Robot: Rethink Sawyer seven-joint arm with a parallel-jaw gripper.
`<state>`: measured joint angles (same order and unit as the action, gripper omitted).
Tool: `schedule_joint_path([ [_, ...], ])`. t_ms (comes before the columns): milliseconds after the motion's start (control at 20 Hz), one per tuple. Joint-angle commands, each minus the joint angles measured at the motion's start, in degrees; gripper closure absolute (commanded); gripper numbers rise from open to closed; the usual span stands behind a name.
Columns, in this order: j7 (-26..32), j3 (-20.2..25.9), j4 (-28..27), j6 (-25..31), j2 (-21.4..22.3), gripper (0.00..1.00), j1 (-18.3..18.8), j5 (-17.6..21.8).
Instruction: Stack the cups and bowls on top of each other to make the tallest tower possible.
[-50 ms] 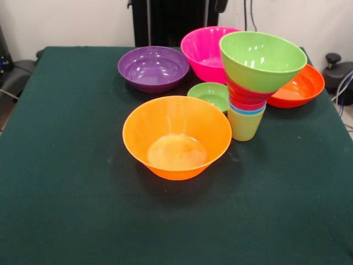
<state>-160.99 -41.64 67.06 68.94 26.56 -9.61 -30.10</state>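
The tower (251,94) stands right of centre in the front view. Its lowest piece is a yellow-green cup (244,126). Above it show a blue rim (246,110) and red pieces (246,97), and a lime green bowl (262,59) sits tilted on top. In front stands a big orange bowl (176,137). A small green bowl (210,95) sits behind it, a purple bowl (153,68) at the back left, a pink bowl (205,52) at the back, and a red-orange bowl (298,87) behind the tower on the right. No gripper shows.
All the pieces rest on a dark green tablecloth (71,182). Black equipment and cables (339,74) lie past the table's right edge, and more dark gear (14,74) sits off the left edge.
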Motion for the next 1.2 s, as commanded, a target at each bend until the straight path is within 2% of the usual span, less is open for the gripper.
schedule_joint_path([
  [50, 14.5, 11.2, 9.4, -9.4, 0.5, 0.00, 3.1, 7.5],
  [550, 16.5, 17.3, 13.7, -18.7, 2.5, 0.00, 7.4, 13.0],
  [1200, 17.6, 23.4, 17.1, -20.8, 7.1, 0.00, 12.7, 21.1],
])
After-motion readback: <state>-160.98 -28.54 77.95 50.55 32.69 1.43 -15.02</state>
